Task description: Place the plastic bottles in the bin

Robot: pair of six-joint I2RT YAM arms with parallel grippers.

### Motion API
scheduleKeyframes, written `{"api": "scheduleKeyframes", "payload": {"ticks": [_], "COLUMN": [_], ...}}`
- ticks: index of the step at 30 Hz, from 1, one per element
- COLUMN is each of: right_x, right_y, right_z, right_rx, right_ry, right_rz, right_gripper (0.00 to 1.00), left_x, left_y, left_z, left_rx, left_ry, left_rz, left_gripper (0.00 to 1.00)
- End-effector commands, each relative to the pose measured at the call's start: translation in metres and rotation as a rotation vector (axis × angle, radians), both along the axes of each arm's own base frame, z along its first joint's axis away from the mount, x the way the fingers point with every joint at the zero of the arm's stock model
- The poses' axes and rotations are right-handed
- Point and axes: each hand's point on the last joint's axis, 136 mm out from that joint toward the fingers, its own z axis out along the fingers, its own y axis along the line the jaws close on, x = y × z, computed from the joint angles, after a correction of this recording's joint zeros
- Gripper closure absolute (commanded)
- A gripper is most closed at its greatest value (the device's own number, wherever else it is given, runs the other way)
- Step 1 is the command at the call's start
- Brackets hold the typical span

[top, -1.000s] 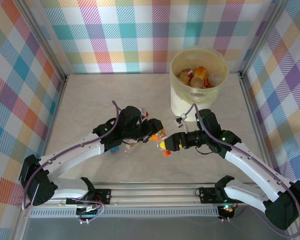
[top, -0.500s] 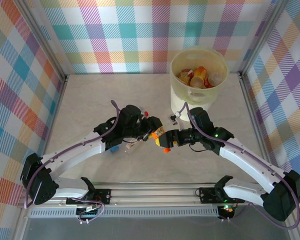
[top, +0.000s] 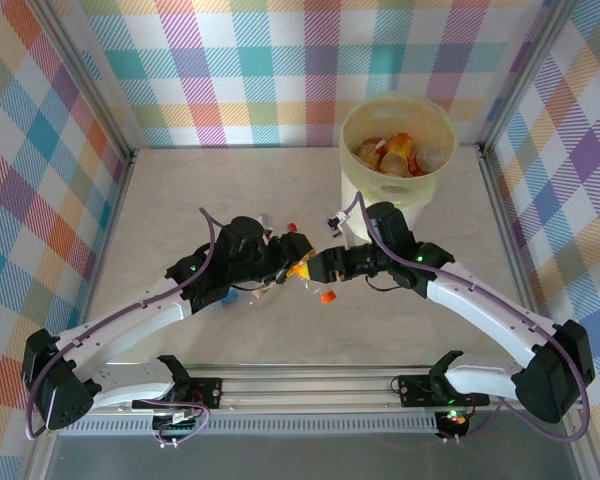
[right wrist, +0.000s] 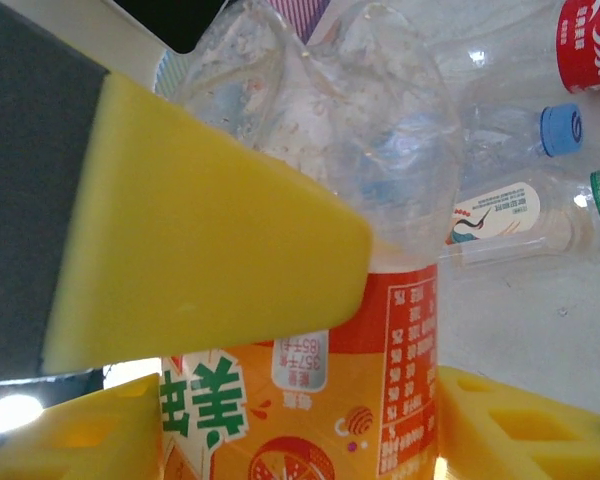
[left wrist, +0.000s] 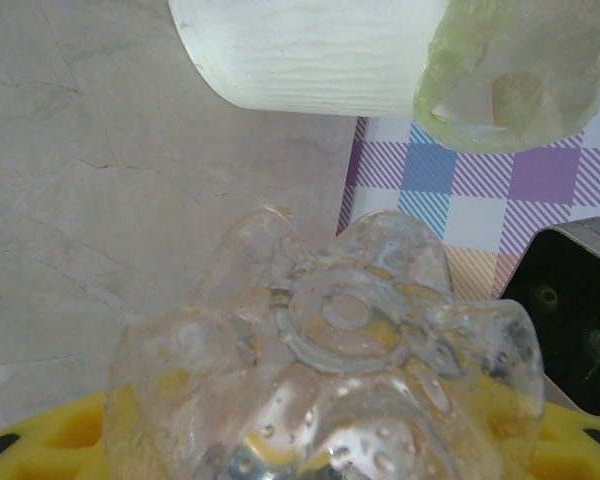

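Holding the orange-labelled bottle (right wrist: 310,400) above the tabletop (top: 180,200), your left pincer (top: 283,262) was clamped on it. Your right pincer (top: 318,268) bracketed it, grip unclear. Letting go early risked dropping it short of the bin (top: 375,200) beyond.

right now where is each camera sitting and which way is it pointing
Top external: fixed above and behind the arms, looking down on the table, the bin, the left gripper and right gripper meeting at a bottle.
Left wrist: on the left arm, facing past the bottle's clear base to the bin wall; its yellow fingers at bottom.
Right wrist: on the right arm, facing along the bottle's orange label to loose bottles; its fingers in the bottom corners.
Shared: all three see that bottle.
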Motion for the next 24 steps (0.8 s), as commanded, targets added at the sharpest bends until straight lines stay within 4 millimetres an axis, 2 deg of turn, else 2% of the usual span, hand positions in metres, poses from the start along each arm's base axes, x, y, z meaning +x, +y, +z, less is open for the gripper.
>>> {"api": "scheduleKeyframes", "payload": {"ticks": [1, 8, 15, 18, 22, 24], "right_x": [0.006, -0.003, 0.001, 0.002, 0.004, 0.003], "right_y": [0.000, -0.012, -0.022, -0.027, -0.035, -0.039], "right_z": [0.016, 0.015, 0.016, 0.015, 0.015, 0.017], "right_rx": [0.029, 0.010, -0.043, -0.060, -0.087, -0.097], "right_ry": [-0.066, -0.075, -0.101, -0.104, -0.117, -0.125], "right_rz": [-0.019, -0.036, -0.086, -0.114, -0.152, -0.160], "right_gripper": [0.42, 0.44, 0.47, 0.48, 0.49, 0.49], "left_x": [-0.006, 0.002, 0.010, 0.013, 0.022, 0.025], "left_y": [-0.003, -0.018, -0.039, -0.041, -0.026, -0.020], "left_z": [0.008, 0.011, 0.025, 0.027, 0.032, 0.035], "left_rx": [-0.025, -0.046, -0.067, -0.043, -0.035, -0.048], "left_ry": [-0.005, -0.010, -0.043, -0.056, -0.090, -0.088], "left_rz": [-0.022, -0.050, -0.110, -0.122, -0.072, -0.065], "left_gripper": [0.62, 0.59, 0.50, 0.38, 0.25, 0.14]}}
